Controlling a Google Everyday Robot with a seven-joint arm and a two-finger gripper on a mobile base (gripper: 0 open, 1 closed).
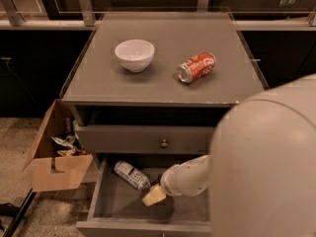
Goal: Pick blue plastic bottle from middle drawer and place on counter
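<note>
Hovering low in the open middle drawer [120, 205], the gripper [154, 195] is sitting just beside the blue plastic bottle [131, 175], which is lying on its side on the drawer floor. Whether the gripper is open or closed cannot be told. Farther back, a white bowl [134, 54] and a red soda can [196, 67] are resting apart on the counter [163, 88].

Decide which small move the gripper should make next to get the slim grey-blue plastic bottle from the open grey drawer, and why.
Probably nudge the gripper across and over the slim grey-blue plastic bottle. The bottle lies on its side on the floor of the wide grey wooden drawer, and the gripper hangs low just beside the bottle's near end, apparently not yet around it.
</note>
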